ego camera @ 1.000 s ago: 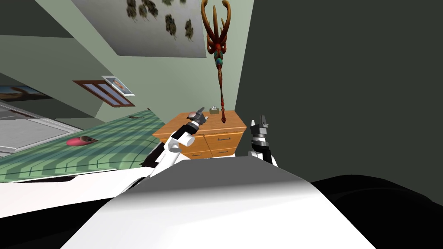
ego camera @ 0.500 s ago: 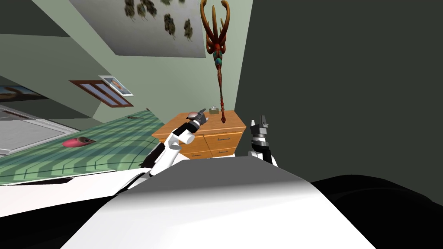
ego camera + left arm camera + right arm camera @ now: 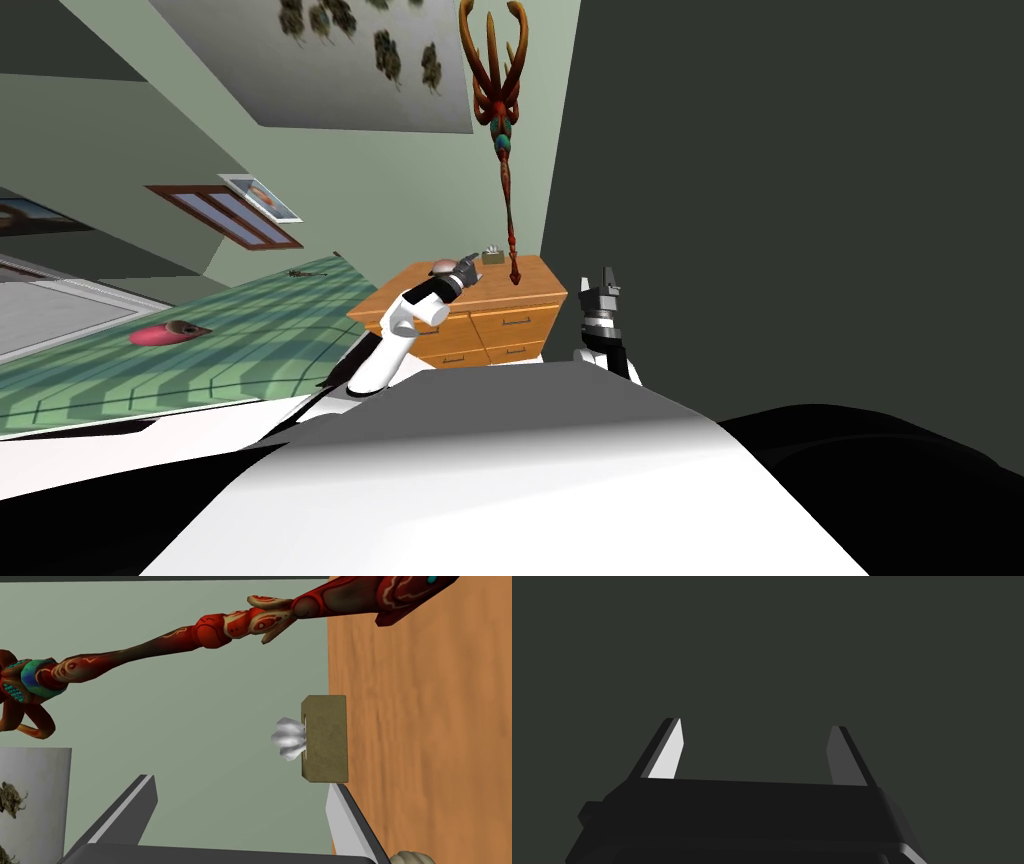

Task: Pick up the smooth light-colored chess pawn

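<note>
An orange wooden dresser [image 3: 505,300] stands ahead against the green wall. My left gripper [image 3: 468,262] hovers over its top, open, with nothing between the fingers [image 3: 240,786]. A small pale rounded piece, which looks like the pawn [image 3: 443,266], sits on the dresser top just beside the gripper. Its light edge [image 3: 411,858] shows by the base of one finger [image 3: 345,821], outside the gap. Ahead of the fingers is a brown tissue box [image 3: 324,738]. My right gripper [image 3: 606,277] is raised at the dresser's right, open and empty [image 3: 757,726], facing a dark wall.
A tall red ornate sculpture [image 3: 503,120] stands on the dresser near the tissue box [image 3: 493,256], and its stem [image 3: 150,651] crosses above the left fingers. A bed with a green checked cover [image 3: 250,340] lies to the left. A dark wall [image 3: 800,200] closes the right side.
My left forearm has swung a little leftward and the gripper has edged forward over the dresser top. The head view has shifted slightly. The right arm has stayed still.
</note>
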